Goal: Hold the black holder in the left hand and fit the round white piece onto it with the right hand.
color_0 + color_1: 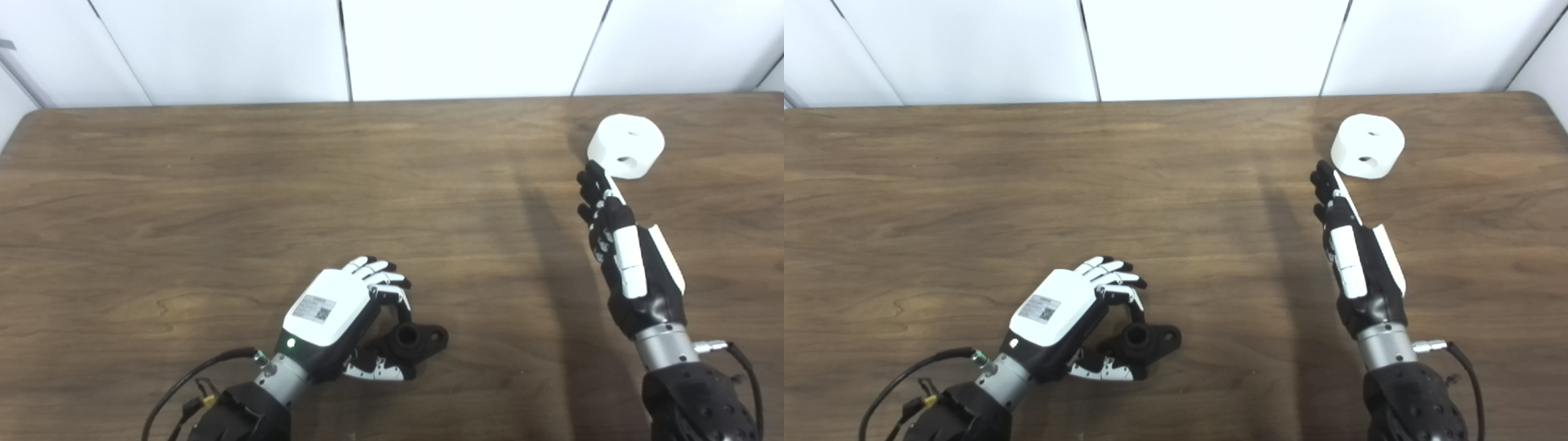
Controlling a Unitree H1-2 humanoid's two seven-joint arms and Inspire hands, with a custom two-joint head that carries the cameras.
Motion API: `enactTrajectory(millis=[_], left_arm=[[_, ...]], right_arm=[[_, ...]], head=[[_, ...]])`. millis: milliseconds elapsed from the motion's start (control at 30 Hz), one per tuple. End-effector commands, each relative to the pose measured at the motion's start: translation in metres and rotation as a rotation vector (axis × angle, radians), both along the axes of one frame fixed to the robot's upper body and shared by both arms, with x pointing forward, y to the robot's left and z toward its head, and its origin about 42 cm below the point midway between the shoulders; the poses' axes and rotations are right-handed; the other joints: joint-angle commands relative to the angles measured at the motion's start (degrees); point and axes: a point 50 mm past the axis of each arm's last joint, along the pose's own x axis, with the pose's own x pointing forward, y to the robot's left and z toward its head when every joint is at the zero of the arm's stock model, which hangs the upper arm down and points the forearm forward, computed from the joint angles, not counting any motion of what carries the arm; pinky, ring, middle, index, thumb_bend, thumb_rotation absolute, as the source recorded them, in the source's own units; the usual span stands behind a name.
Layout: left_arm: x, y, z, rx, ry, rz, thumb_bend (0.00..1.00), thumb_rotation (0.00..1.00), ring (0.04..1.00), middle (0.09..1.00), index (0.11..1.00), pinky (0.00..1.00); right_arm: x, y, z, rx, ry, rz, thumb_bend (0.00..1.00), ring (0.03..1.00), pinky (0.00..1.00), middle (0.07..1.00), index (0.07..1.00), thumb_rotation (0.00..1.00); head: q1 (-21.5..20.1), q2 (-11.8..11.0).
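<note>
Left eye view: left robot hand (pixel 343 306) is curling around the black holder (pixel 411 344) on the wood-grain surface (pixel 245 202), seemingly gripping; right robot hand (pixel 618 245) is stretching flat, empty, fingertips nearing the round white piece (pixel 626 146).

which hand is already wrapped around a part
The left hand: its fingers curl around the black holder. The right hand is stretched flat, short of the round white piece.

A brown wooden table (pixel 245 202) with visible grain spreads beneath and beyond both hands; white wall panels (pixel 459 43), split by dark seams, rise past its far edge
</note>
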Motion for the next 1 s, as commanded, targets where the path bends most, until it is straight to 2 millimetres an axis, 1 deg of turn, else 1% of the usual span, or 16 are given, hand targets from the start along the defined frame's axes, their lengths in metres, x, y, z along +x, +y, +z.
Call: enactTrajectory(millis=[0,267,500,667,800,967], left_arm=[[0.000,0.001,-0.002,0.008,-0.035,0.002,0.52,0.05,0.873,0.789,0.487,0.91],[0.004,0.005,-0.015,0.005,0.003,0.016,0.52,0.05,0.876,0.802,0.487,0.91],[0.006,0.007,-0.020,-0.001,0.038,0.025,0.52,0.05,0.876,0.813,0.488,0.91],[0.006,0.008,-0.024,-0.010,0.088,0.037,0.52,0.06,0.878,0.820,0.488,0.91],[0.008,0.008,-0.025,-0.025,0.167,0.064,0.52,0.06,0.900,0.836,0.488,0.95],[0.011,0.009,-0.025,0.012,0.192,0.063,0.52,0.06,0.898,0.827,0.488,0.95]], right_arm=[[-0.046,-0.001,-0.011,-0.001,0.085,-0.033,0.62,0.996,1.00,0.970,0.967,1.00],[-0.046,0.000,-0.011,0.004,0.086,-0.033,0.62,0.999,1.00,0.968,0.966,1.00],[-0.046,0.000,-0.011,0.021,0.084,-0.027,0.63,1.000,1.00,0.975,0.969,1.00],[-0.045,-0.001,-0.010,-0.002,0.081,-0.030,0.63,1.000,1.00,0.972,0.969,1.00],[-0.046,-0.002,-0.010,-0.006,0.081,-0.035,0.63,1.000,1.00,0.969,0.968,1.00],[-0.046,-0.003,-0.011,-0.004,0.075,-0.034,0.62,0.991,1.00,0.967,0.966,1.00]], head=[[-0.09,0.04],[0.05,0.07],[0.05,0.07],[0.20,0.34],[0.20,0.34],[0.44,0.45]])
